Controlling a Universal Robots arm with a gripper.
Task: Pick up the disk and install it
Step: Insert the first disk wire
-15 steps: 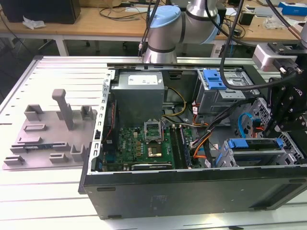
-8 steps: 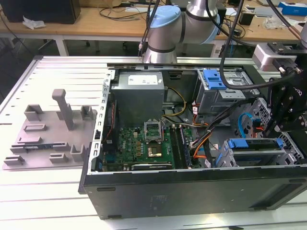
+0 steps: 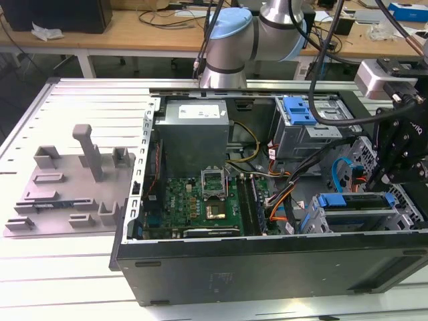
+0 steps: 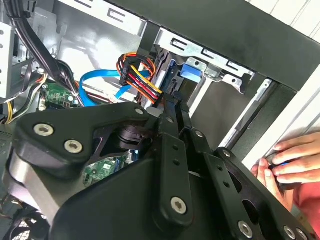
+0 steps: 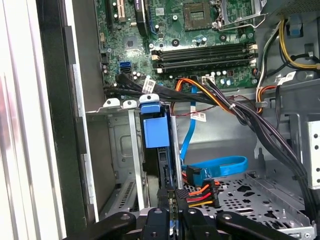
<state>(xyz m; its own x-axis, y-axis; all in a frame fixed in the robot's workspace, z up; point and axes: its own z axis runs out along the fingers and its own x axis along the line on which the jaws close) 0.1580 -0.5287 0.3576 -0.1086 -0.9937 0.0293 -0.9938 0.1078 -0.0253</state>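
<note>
Edgewise, the disk (image 5: 156,131) stands in its bay, long axis downward, tool (image 5: 172,220) clamping it.

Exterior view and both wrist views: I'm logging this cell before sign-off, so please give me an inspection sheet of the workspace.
Surface: white slatted table carrying an open computer case.
Job's things: disk with its blue carrier sits in the case's drive cage.
Clutter: grey fixture with upright posts, on the table at the exterior view's left of the case.
Grippers: gripper hangs over the drive cage, close to the disk.
Cables: blue flat cable and orange-red-yellow lead run beside the disk.
Surroundings: a person's hand by the case's outer wall; wooden benches behind.
</note>
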